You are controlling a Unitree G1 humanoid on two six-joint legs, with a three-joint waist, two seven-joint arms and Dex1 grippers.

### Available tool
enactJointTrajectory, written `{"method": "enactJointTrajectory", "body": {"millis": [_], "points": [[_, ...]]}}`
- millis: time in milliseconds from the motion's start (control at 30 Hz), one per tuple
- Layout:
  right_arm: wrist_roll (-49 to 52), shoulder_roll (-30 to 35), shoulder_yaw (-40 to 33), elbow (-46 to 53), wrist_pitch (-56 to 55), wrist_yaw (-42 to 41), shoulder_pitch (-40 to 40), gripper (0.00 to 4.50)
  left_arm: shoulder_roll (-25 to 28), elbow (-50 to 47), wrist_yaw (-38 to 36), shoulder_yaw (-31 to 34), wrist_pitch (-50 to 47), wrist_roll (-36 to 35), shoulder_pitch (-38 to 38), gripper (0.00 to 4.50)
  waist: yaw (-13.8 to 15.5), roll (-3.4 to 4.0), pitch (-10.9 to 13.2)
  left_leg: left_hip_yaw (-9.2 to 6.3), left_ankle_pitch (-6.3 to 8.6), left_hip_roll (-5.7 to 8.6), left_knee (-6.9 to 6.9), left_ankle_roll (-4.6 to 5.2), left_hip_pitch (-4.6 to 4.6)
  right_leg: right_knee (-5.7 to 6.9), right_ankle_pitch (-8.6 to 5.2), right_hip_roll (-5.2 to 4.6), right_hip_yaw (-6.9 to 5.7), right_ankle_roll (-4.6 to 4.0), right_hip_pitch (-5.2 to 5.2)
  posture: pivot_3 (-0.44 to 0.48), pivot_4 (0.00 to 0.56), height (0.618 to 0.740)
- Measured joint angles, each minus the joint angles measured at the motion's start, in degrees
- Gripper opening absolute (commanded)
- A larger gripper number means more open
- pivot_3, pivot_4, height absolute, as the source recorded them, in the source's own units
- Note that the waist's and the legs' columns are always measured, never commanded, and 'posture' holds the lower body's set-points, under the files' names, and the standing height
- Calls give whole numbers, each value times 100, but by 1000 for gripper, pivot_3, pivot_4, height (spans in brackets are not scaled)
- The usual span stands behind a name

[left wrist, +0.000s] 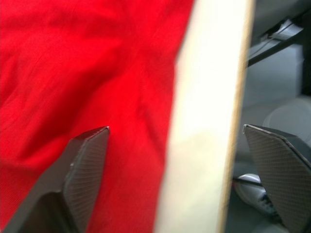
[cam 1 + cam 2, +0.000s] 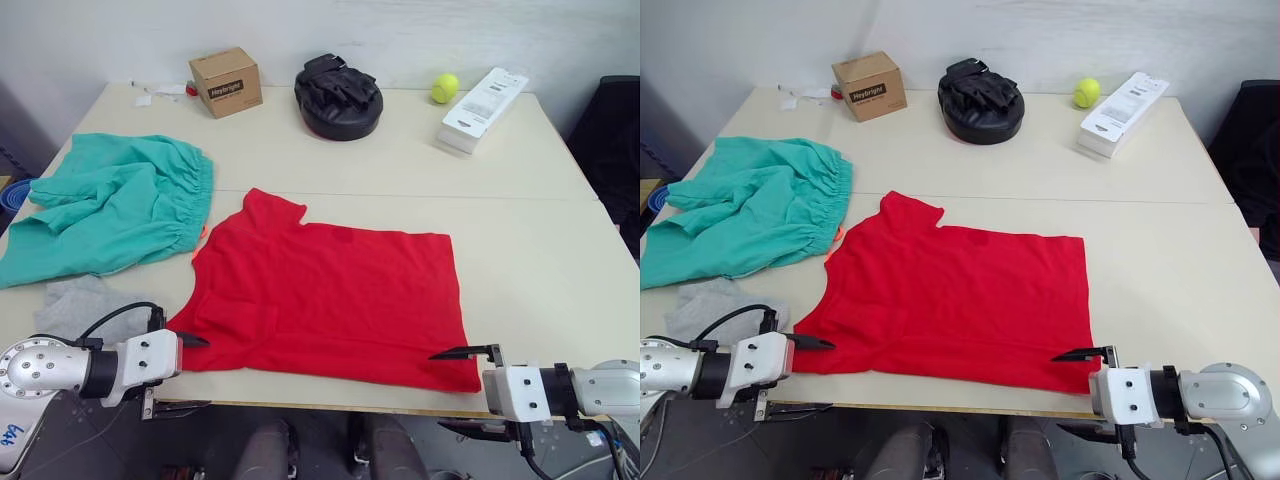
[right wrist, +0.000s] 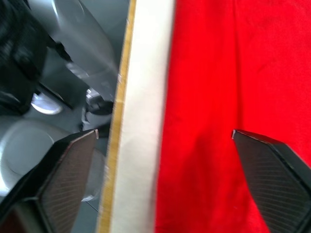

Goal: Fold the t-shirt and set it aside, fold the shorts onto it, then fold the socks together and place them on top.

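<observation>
Red t-shirt (image 2: pixel 335 300) flat on table (image 2: pixel 520 260), left gripper (image 1: pixel 177 167) and right gripper (image 3: pixel 165 170) both open, straddling its near hem

The shorts (image 2: pixel 110 205) run off the picture's left edge. The socks (image 2: pixel 90 305) lie partly hidden behind the left arm. Print on the cardboard box (image 2: pixel 226 82) reads 'Heybright'.

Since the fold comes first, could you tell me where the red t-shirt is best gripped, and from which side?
Grip the t-shirt at the two corners of its near edge, coming in from the robot's side of the table. It lies flat with that edge close along the table's front, and the left gripper and right gripper are open at those corners already, so closing them and carrying the edge over folds it in half.
</observation>
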State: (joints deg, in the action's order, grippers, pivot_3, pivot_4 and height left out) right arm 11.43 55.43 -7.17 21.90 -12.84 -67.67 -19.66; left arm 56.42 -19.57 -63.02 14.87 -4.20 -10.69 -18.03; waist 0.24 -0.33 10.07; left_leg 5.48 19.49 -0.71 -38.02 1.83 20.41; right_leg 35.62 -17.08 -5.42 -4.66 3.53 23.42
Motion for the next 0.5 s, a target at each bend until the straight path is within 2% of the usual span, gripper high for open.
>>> {"method": "enactJointTrajectory", "body": {"millis": [333,400,500], "points": [[-560,0,255,-479,-234,145,172,4500,-26,273,96,-147,402,235,148,4464,-22,1,0,2,-1,0,1,-2,-3,1,0,0,0,0,-2,0,150,740],[-678,2,348,-607,-244,156,261,4500,-22,278,121,-181,445,276,156,4045,-21,4,0,3,-1,0,1,-2,-6,0,0,0,1,0,-5,0,150,740],[-727,5,447,-638,-321,155,331,3951,-10,308,105,-274,511,314,176,3276,-22,11,-5,3,3,0,1,7,-22,1,1,0,1,1,-22,0,150,740]]}}
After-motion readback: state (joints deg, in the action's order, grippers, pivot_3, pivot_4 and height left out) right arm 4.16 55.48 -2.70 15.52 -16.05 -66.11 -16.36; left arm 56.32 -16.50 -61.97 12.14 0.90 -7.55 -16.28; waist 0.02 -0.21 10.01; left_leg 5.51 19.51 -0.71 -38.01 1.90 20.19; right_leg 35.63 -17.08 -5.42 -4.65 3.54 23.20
